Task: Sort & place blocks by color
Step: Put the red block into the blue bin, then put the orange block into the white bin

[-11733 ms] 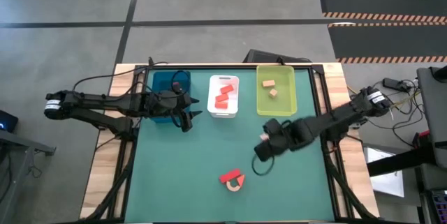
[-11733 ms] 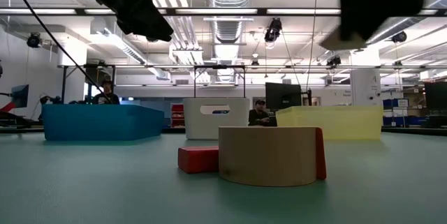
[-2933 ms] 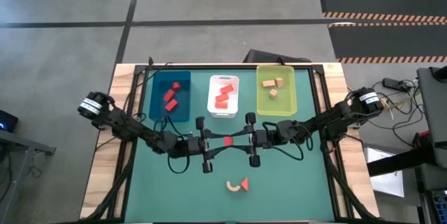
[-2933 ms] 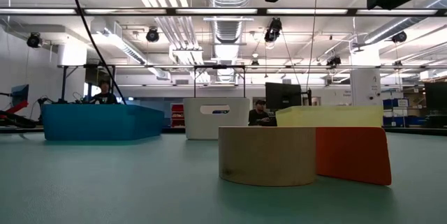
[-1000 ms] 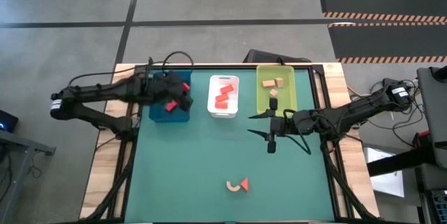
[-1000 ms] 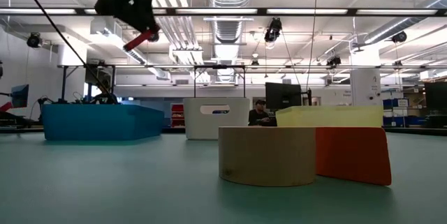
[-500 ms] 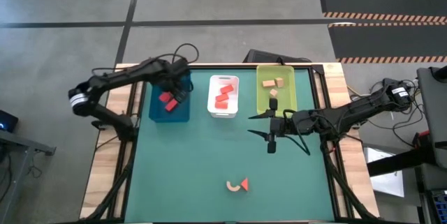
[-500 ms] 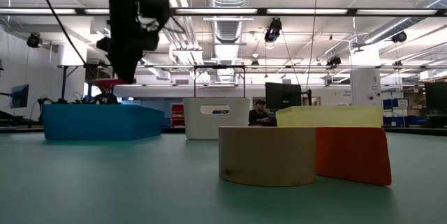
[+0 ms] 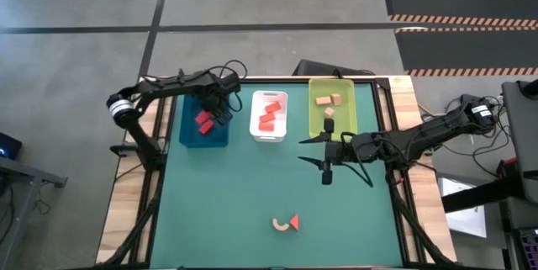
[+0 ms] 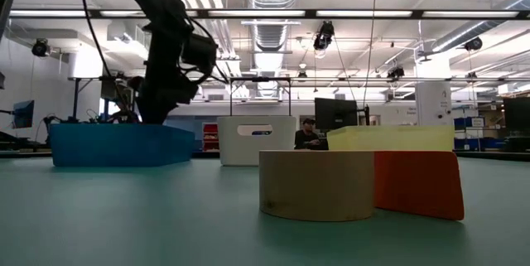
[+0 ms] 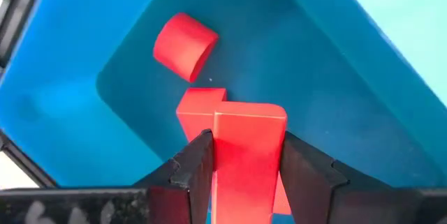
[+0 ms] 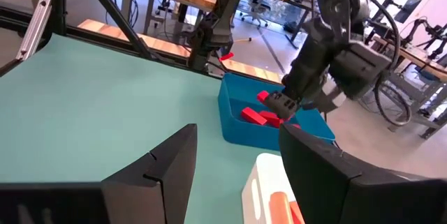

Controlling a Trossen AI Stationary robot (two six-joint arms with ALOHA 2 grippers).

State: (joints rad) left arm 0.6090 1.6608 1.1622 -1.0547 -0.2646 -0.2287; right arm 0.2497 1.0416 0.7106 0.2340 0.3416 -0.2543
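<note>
High view: three trays stand in a row at the far side of the tabletop. The blue tray holds red blocks, the white tray holds more red pieces, and the yellow-green tray holds tan blocks. The left end effector reaches down into the blue tray, clamped on a red brick, its two sides pressed between the fingers. A rounded red piece lies just beyond it. The right end effector hovers open beside the yellow-green tray, holding nothing. A tan arch and a red wedge lie touching on the near tabletop, well apart from both.
</note>
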